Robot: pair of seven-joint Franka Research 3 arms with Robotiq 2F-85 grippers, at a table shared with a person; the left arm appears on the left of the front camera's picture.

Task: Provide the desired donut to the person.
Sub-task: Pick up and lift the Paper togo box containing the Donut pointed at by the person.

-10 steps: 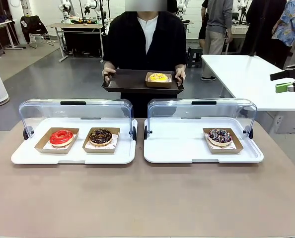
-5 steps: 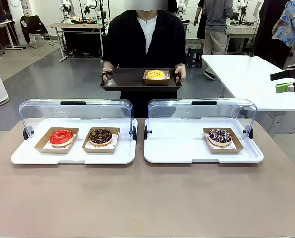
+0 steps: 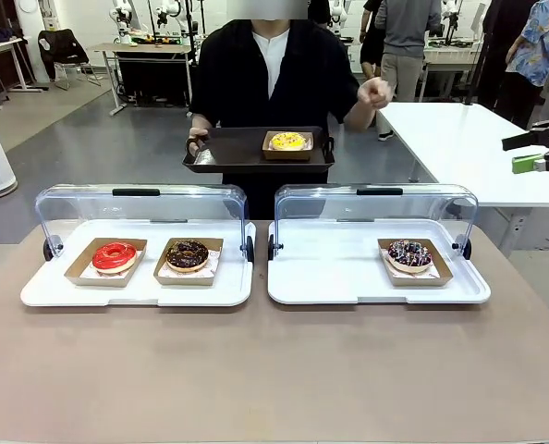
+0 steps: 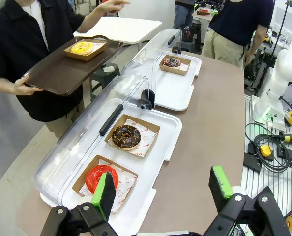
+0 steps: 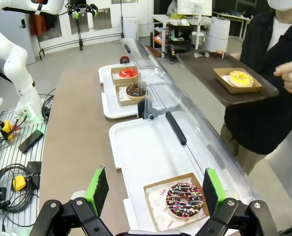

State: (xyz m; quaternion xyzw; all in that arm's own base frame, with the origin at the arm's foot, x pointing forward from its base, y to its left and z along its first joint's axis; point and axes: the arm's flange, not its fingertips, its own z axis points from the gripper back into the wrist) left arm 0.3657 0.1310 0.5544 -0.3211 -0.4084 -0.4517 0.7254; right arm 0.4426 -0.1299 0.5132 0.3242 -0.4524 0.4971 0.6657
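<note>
- the left gripper (image 4: pixel 161 189) is seen with its jaws spread wide and nothing between them, hanging clear of the cases above the table (image 3: pixel 274 370).
- the right gripper (image 5: pixel 155 191) is likewise spread wide and empty, near the right end of the right display case (image 5: pixel 136 157) and not touching it.
- in the left display case (image 3: pixel 43 291) a red-glazed donut (image 3: pixel 115 256) and a chocolate donut (image 3: pixel 188 254) are kept, each in a cardboard tray (image 3: pixel 79 270); in the right display case a sprinkled chocolate donut (image 3: pixel 409 253) is kept near the right end. both clear lids (image 3: pixel 136 199) are swung open.
- beyond the cases a dark serving tray (image 3: pixel 228 153) is held by the person (image 3: pixel 228 83) with 1 hand, and a yellow donut (image 3: pixel 288 141) in its cardboard tray rests on it.
- the person's other hand (image 3: pixel 376 92) is raised off the tray on the robot's right side; what it points at cannot be told.
- the step is judged to be waiting for a choice to be shown; the next move then calls for the nearer gripper to be lowered onto that donut's cardboard tray, clear of the lid.
- counted: 4 donuts, 4 cardboard trays, 2 display cases, 1 serving tray, 2 grippers.
</note>
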